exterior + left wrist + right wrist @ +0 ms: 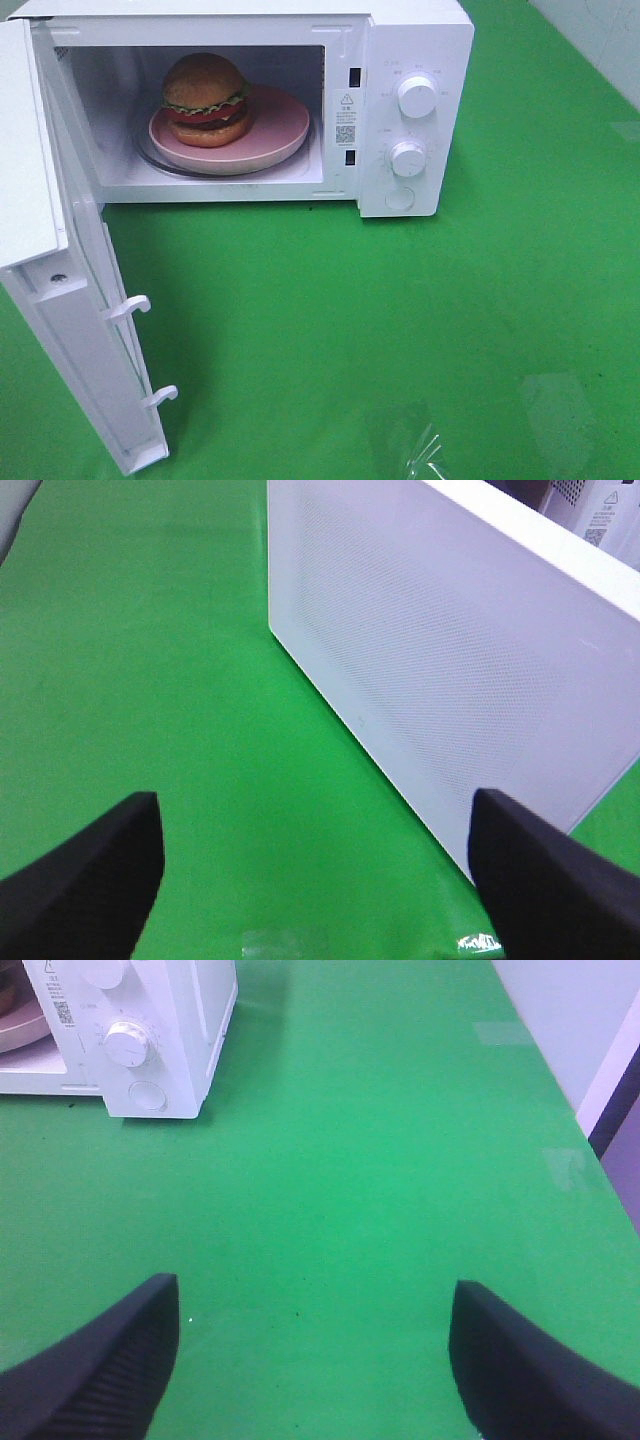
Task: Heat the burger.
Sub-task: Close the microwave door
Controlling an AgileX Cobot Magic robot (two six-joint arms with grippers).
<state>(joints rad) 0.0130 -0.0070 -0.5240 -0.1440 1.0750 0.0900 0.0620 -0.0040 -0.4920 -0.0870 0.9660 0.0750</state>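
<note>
On the high camera the microwave [415, 60] fills the 12 o'clock side, and its door [90, 330] is swung wide open toward 8 o'clock. The burger [205, 98] sits inside the cavity at about 11 o'clock, on the left part of a pink plate [280, 125]. Two latch hooks [130, 307] stick out of the door's inner edge. An upper knob [417, 96], a lower knob [408, 158] and a round button [400, 198] line the control panel at 1 o'clock. Neither arm shows here. The green surface [400, 330] is bare in front of the opening, with a glossy clear patch [425, 450] at 5 o'clock and a pale wall [600, 40] at 2 o'clock.

My left wrist camera shows the left gripper [315, 815] released. Its black fingers [90, 880] are spread wide over green with nothing between them. The door's white perforated outer face stands just ahead, off to one side.

My right wrist camera shows the right gripper [315, 1300] likewise released and holding nothing. The microwave's control corner is well ahead of it, and a sliver of the plate shows in the cavity.
</note>
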